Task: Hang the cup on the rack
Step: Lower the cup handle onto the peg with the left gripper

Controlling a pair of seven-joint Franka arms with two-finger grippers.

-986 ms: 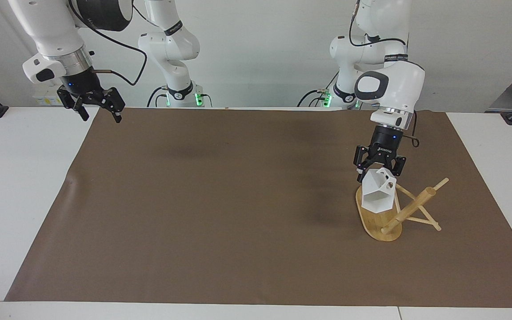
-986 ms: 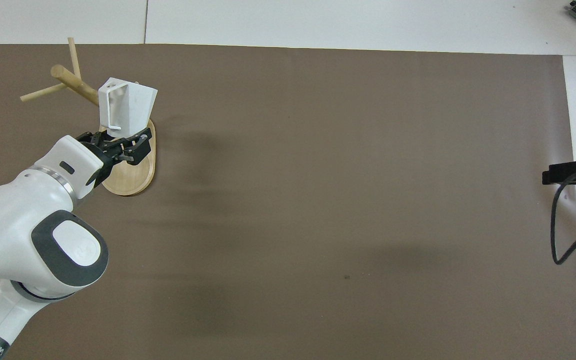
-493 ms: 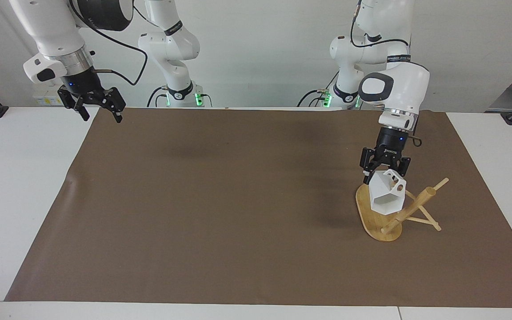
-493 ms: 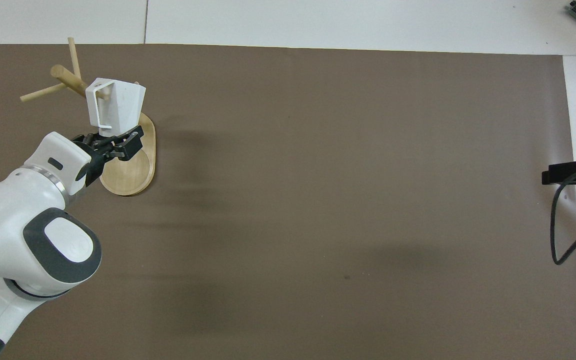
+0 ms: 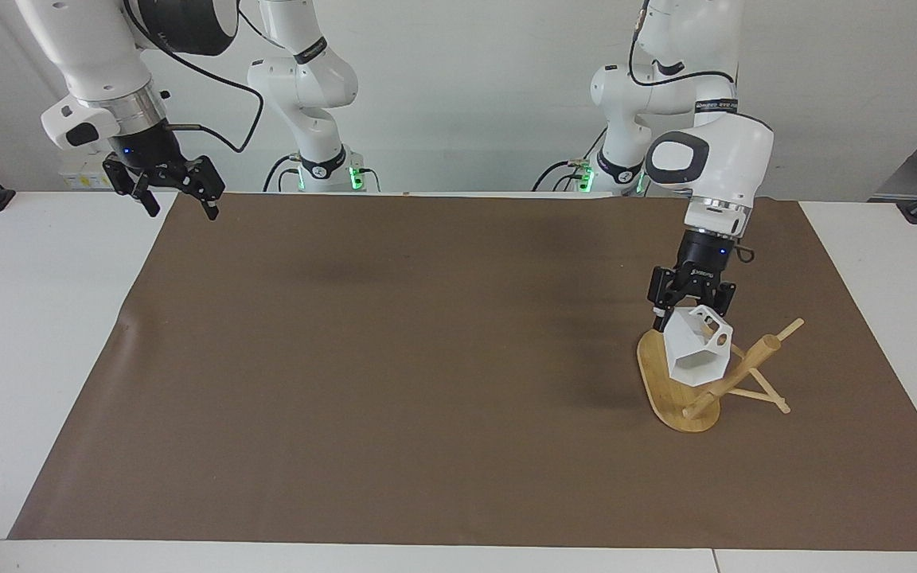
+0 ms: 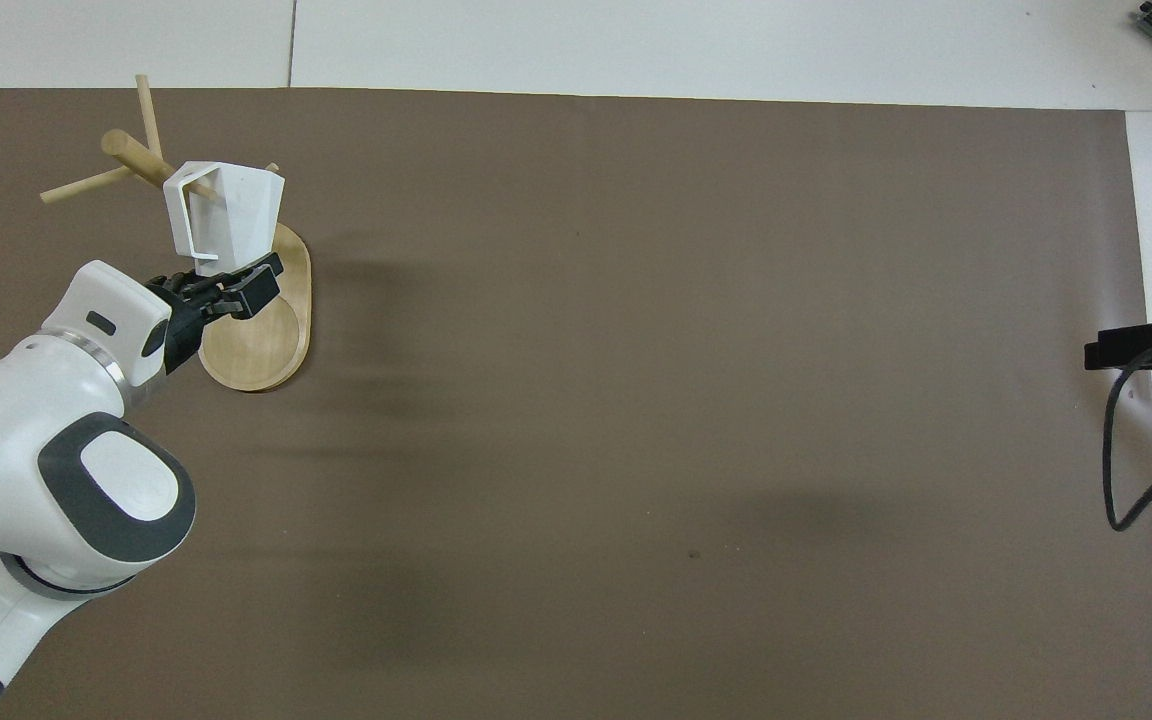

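Left gripper (image 5: 690, 312) clamped on the cup (image 5: 697, 356), up over the rack (image 5: 669, 398) at the left arm's end of the brown mat (image 5: 395, 358). Cup tipped on its side, hexagonal mouth facing away from the robots and slightly down, angular loop handle uppermost, just beside the post. Long axis roughly level, running away from the robots. Whether a peg sits in the handle hole: cannot tell. Right gripper (image 5: 176, 195) waiting, fingers spread, holding nothing, over the mat's side edge at the right arm's end.
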